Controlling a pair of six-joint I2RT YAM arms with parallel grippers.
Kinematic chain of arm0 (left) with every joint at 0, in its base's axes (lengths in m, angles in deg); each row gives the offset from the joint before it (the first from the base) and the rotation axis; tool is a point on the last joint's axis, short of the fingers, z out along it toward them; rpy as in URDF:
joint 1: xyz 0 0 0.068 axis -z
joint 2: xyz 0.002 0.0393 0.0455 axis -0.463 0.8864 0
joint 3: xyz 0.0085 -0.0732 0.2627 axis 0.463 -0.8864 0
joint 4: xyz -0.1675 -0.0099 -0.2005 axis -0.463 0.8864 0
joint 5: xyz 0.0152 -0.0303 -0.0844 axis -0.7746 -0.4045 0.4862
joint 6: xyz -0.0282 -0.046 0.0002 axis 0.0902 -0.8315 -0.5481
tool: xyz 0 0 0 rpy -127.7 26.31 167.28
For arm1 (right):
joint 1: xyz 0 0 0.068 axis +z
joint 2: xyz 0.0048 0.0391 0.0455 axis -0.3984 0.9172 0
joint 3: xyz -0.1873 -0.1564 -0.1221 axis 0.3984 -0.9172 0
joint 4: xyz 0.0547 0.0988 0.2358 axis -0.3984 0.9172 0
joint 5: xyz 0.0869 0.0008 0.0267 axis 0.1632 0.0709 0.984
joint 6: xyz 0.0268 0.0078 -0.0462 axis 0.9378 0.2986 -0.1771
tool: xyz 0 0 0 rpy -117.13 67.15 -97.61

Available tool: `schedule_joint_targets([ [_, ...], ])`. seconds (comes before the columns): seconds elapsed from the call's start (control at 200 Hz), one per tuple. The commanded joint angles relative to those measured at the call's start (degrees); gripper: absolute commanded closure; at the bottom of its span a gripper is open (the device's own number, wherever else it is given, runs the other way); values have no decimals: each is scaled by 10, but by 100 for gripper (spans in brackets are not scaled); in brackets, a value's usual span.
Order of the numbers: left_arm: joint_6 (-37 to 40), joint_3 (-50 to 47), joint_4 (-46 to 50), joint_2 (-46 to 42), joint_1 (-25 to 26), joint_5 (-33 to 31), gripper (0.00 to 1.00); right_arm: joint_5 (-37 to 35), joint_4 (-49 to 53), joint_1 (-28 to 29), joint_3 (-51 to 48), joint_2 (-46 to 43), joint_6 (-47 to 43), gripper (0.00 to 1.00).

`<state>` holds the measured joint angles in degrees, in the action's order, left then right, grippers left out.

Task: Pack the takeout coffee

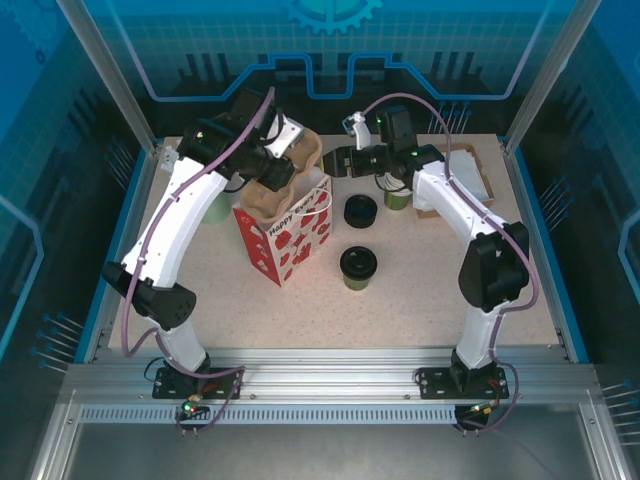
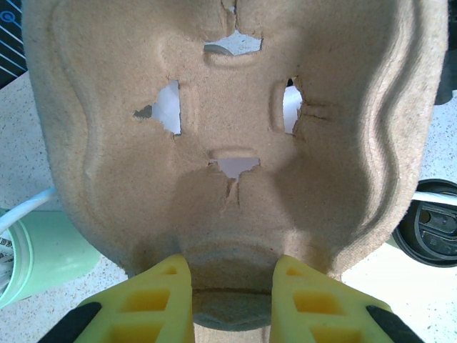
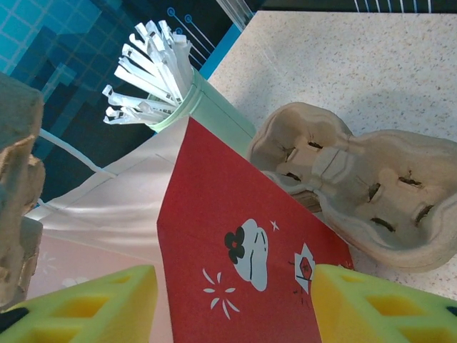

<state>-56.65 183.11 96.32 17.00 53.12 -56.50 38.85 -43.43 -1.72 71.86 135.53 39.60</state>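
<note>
L gripper (image 2: pixel 232 270): clamped on middle of the pulp cup carrier (image 2: pixel 228 107); holds it tilted over the mouth of the gift bag (image 1: pixel 290 240).
R gripper (image 3: pixel 234 275): jaws part open, nothing held; fingers straddle the bag's red side panel at its top edge, no contact visible.
Takeout coffee (image 1: pixel 358 265): upright on tabletop, lid on, just R of the bag's near corner.
Coffee vs R gripper: well apart; gripper is up at far side of bag, coffee toward arm bases w/ black lid stack (image 1: pixel 360 210) between them.
Coffee vs L gripper: well apart, bag between.
Other: green cup (image 1: pixel 397 197) under R wrist; stirrer cup (image 3: pixel 153 64) L of bag.
</note>
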Motion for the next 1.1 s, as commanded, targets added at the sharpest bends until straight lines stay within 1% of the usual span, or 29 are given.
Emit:
schedule_joint_targets([
  [0.0, 8, 3, -5, 2, -6, 3, 81, 16, 6, 6, 23, 10, 1, 40],
  [0.245, 10, 1, -5, 3, -7, 3, 81, 6, 28, 10, 43, 28, -3, 40],
  [0.385, 12, 1, -6, 7, -7, -3, 81, -3, 37, 11, 49, 32, -5, 43],
  [0.59, 8, 0, -17, 7, -8, 7, 82, -22, 49, 12, 51, 28, -12, 49],
  [0.845, 3, -2, -36, 12, -8, 15, 82, -31, 54, 12, 56, 26, -10, 53],
  [1.091, 7, -29, -58, 13, -8, 17, 83, -38, 62, 11, 67, 30, -8, 56],
])
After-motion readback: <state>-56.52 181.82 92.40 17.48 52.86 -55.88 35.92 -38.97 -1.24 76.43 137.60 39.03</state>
